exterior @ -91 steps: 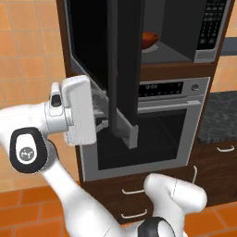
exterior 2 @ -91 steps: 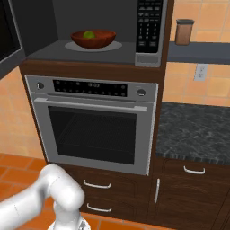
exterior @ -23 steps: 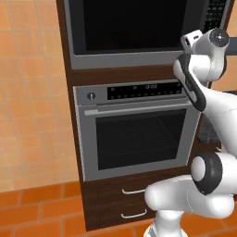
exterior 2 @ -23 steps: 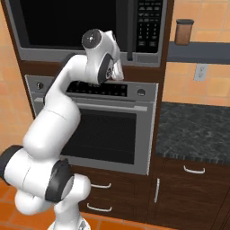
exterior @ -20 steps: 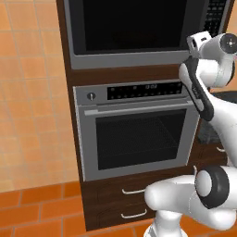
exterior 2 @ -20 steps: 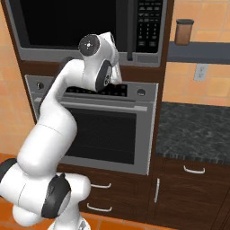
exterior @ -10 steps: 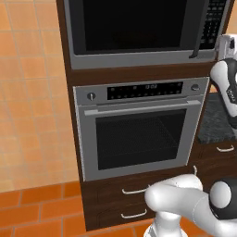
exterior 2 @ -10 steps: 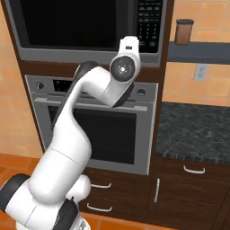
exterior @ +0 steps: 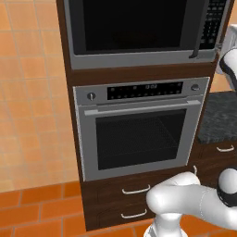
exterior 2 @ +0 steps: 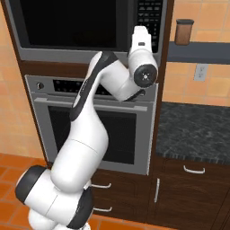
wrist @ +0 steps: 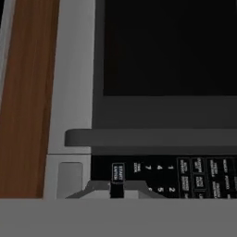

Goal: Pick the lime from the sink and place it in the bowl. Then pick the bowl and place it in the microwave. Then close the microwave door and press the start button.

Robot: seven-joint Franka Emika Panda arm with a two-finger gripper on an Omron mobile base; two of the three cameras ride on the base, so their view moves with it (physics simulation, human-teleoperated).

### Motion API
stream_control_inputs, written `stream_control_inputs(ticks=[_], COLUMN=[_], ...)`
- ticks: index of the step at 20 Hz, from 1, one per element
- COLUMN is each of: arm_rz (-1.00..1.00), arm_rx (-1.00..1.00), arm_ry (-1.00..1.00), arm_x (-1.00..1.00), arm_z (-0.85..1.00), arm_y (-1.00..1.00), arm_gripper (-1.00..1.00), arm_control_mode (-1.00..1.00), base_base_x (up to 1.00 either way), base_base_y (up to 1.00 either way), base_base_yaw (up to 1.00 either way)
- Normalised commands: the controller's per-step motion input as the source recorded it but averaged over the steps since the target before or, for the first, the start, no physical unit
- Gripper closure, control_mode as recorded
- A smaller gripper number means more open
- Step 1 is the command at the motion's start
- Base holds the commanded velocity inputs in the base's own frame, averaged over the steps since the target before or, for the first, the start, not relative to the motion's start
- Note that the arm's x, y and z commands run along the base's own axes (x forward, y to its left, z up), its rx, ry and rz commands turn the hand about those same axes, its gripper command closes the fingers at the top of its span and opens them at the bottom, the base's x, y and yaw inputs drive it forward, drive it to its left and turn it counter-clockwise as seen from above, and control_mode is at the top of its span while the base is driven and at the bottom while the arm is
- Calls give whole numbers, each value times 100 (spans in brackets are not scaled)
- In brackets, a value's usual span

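Tool (wrist: 116, 190) closed, tips at microwave (wrist: 162, 176) keypad

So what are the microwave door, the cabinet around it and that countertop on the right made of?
The microwave door looks like dark glossy glass in a brushed grey metal frame. The cabinet looks like dark brown wood, faintly grained. The countertop seems to be polished dark stone, judging by its grey speckles, though everything here is rendered.

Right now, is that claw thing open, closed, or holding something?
Gripper: shut, holding nothing, its tips together right at the microwave keypad.
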Motion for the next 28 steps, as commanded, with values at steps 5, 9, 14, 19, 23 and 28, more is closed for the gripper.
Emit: stream_control_inputs(ticks=[5,9,14,19,23,28], arm_rz=[0,0,1,1,0,0], arm_rx=[0,2,5,2,0,1], arm_ry=[-10,0,-1,-1,0,-1], arm_x=[54,50,37,33,38,23], arm_z=[9,1,6,3,0,0], arm_y=[22,-4,-27,-10,-1,-1], arm_gripper=[100,100,100,100,100,100], arm_control_mode=[-100,-100,-100,-100,-100,-100], base_base_x=[0,0,0,0,0,0], base_base_y=[0,0,0,0,0,0], base_base_yaw=[0,0,0,0,0,0])
